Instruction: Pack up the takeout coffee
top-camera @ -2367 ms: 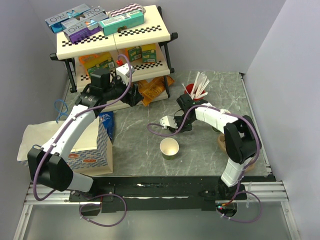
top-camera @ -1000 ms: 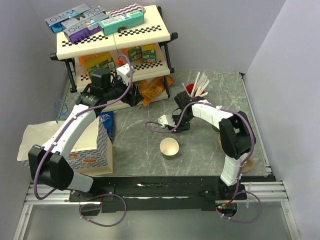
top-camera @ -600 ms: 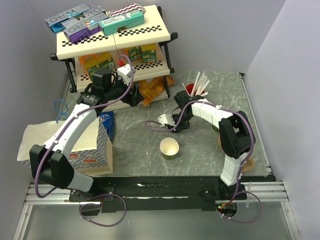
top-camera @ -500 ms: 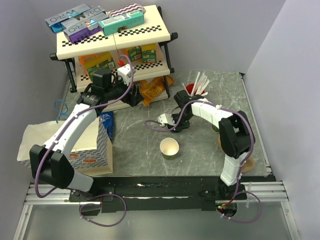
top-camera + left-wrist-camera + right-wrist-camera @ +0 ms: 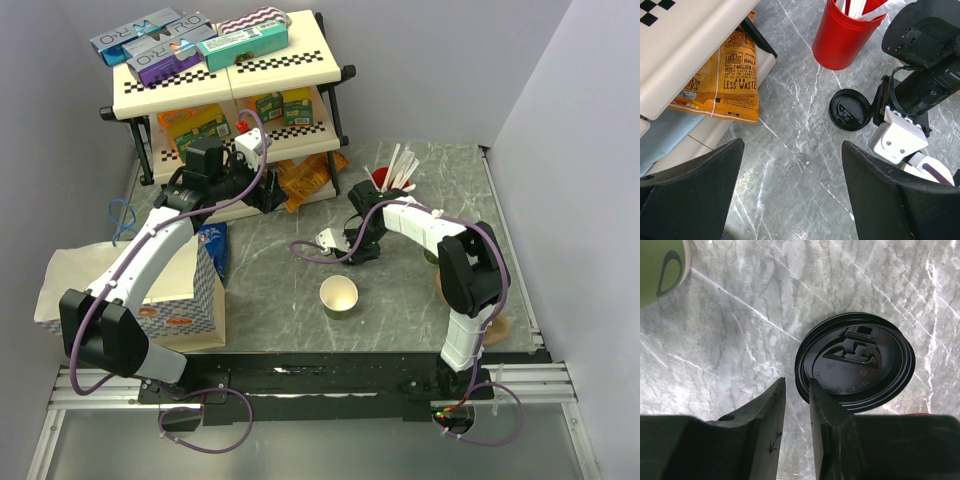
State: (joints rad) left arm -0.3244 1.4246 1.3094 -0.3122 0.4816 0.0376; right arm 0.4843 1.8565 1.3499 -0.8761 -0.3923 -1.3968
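Because the black lid [image 5: 855, 362] lies flat beside the red cup [image 5: 845, 35], its rim right at the narrowly parted, empty fingers of the right gripper [image 5: 796, 384], that arm is better placed than the wide-spread left gripper [image 5: 792, 145], while the green cup [image 5: 338, 297] stands apart, uncovered.

Lid [image 5: 855, 362]: black plastic, glossy; embossed lettering is noted.
Green cup [image 5: 339, 297]: paper, matt.
Red cup [image 5: 847, 35]: smooth, slight sheen.
Table [image 5: 790, 165]: grey marbled surface, smooth; light reflections are noted.
Snack bag [image 5: 732, 80]: orange film, glossy, creased.
Shelf [image 5: 690, 45]: cream boards, smooth.
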